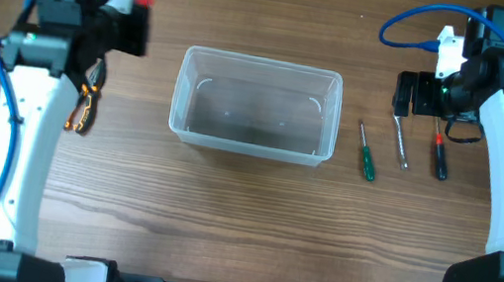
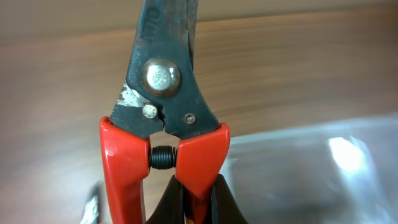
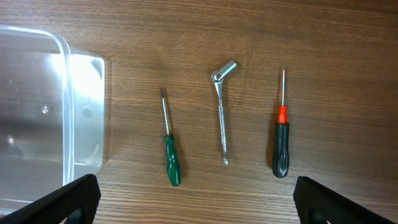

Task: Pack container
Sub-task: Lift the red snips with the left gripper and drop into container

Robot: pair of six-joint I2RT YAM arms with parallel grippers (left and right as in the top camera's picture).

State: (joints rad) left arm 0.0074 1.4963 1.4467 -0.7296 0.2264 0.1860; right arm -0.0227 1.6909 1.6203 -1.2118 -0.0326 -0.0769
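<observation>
The container (image 1: pixel 255 107), a clear plastic tub, stands empty at the table's middle. It shows blurred in the left wrist view (image 2: pixel 311 168) and at the left edge of the right wrist view (image 3: pixel 68 112). My left gripper (image 1: pixel 93 80) is left of the tub and shut on one handle of red-handled cutters (image 1: pixel 83 114). In the left wrist view the fingers (image 2: pixel 196 202) clamp the right handle of the cutters (image 2: pixel 163 93). My right gripper (image 1: pixel 409 93) is open and empty above the tools right of the tub; its fingers (image 3: pixel 196 199) are spread wide.
Right of the tub lie a green screwdriver (image 1: pixel 366 153) (image 3: pixel 170 155), a metal socket wrench (image 1: pixel 400 143) (image 3: pixel 222 106) and a black screwdriver with a red collar (image 1: pixel 440 157) (image 3: pixel 281 146), side by side on the wooden table.
</observation>
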